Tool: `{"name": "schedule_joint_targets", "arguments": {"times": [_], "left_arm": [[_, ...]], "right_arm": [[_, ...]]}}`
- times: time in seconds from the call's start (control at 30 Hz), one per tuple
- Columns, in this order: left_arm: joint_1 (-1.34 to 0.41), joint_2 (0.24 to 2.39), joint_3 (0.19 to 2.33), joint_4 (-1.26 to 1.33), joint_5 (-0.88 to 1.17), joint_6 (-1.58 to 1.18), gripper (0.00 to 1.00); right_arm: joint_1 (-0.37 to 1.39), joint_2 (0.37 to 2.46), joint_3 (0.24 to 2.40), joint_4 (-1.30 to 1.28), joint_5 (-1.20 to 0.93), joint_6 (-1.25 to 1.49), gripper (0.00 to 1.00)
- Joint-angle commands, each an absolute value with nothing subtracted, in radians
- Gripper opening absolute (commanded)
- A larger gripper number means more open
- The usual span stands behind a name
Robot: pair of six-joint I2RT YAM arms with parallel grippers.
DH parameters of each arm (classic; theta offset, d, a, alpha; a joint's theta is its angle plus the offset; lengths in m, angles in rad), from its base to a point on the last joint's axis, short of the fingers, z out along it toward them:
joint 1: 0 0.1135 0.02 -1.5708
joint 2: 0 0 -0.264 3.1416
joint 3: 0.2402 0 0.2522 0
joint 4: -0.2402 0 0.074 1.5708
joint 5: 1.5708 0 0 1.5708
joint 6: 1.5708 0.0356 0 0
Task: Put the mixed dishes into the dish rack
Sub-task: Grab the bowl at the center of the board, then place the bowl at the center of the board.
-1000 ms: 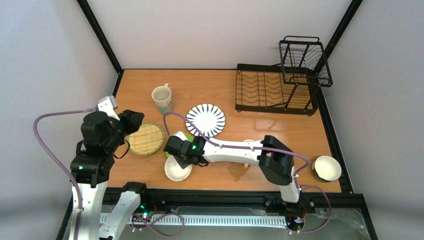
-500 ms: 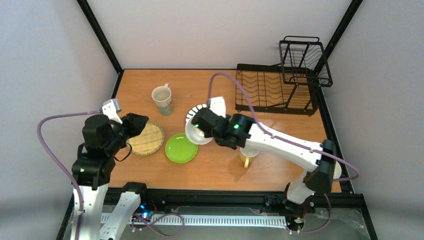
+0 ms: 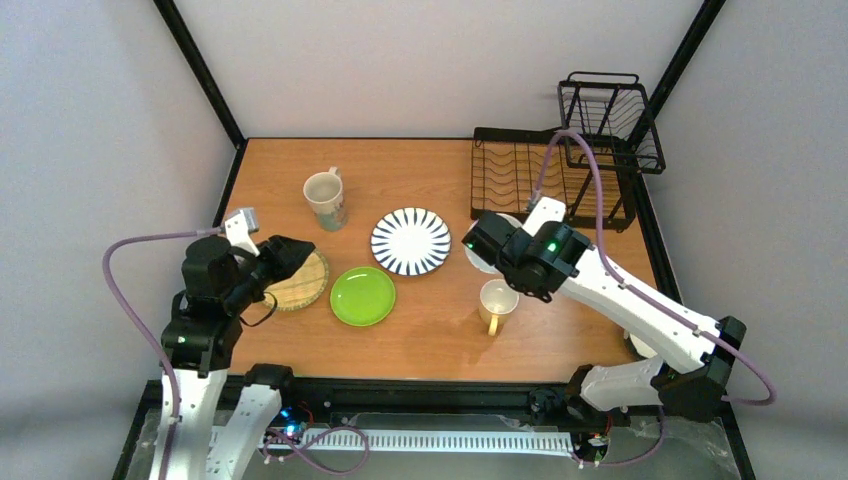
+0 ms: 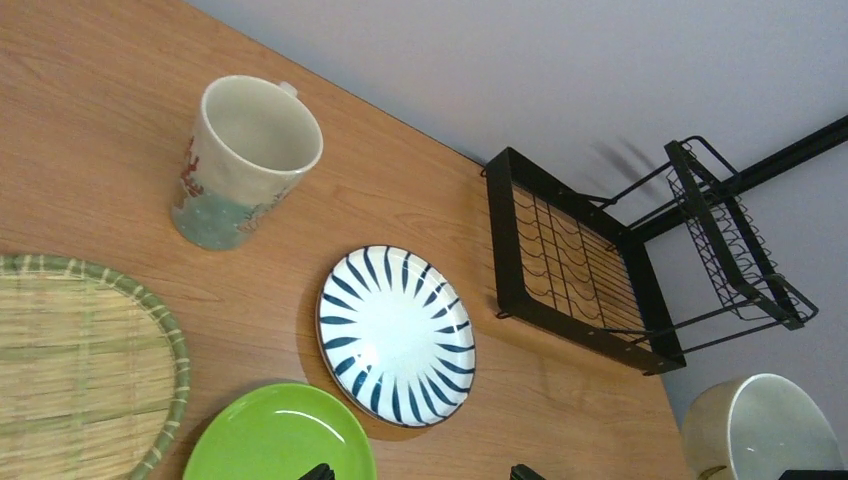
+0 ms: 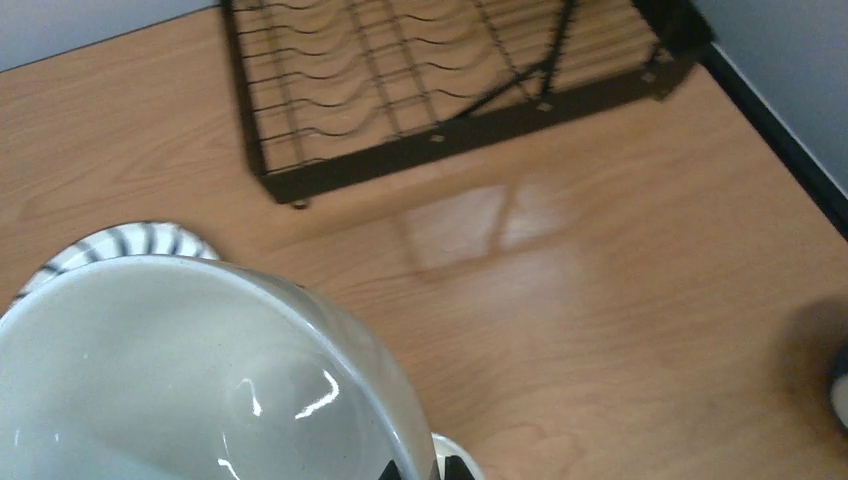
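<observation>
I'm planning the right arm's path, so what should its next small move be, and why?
Probably move the small white dish forward, over the slotted tray of the black wire dish rack: the right hand grips the dish's rim, and the rack lies just ahead, not yet under it.

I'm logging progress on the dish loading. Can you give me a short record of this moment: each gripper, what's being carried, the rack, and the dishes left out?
right gripper: shut on the small white dish, held off the table just in front of the dish rack
left gripper: open, empty, by the bamboo plate
rack contents: no dishes seen in it
lying on the table: striped plate, lime-green plate, patterned mug, yellow-handled mug
</observation>
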State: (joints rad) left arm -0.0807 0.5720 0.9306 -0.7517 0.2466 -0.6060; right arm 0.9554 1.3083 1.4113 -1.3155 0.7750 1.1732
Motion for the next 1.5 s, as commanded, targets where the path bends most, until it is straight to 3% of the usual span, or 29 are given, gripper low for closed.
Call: {"name": "schedule_joint_targets", "arguments": {"times": [0.0, 0.5, 0.87, 1.47], "left_arm": [[-0.086, 0.548, 0.891, -0.688, 0.314, -0.648, 1.00], [-0.086, 0.504, 0.830, -0.658, 0.360, -0.632, 1.00], [-0.086, 0.470, 0.762, -0.635, 0.385, -0.644, 1.00], [-0.086, 0.434, 0.727, -0.658, 0.390, -0.627, 1.00]], "right_arm": [[0.885, 1.229, 1.337, -1.398, 0.814, 1.384, 0.02], [0.723, 1.205, 1.137, -1.389, 0.772, 1.652, 0.02], [0.583, 1.135, 0.892, -1.153, 0.668, 1.705, 0.02], [0.561, 1.183, 0.759, -1.134, 0.648, 2.004, 0.02]]}}
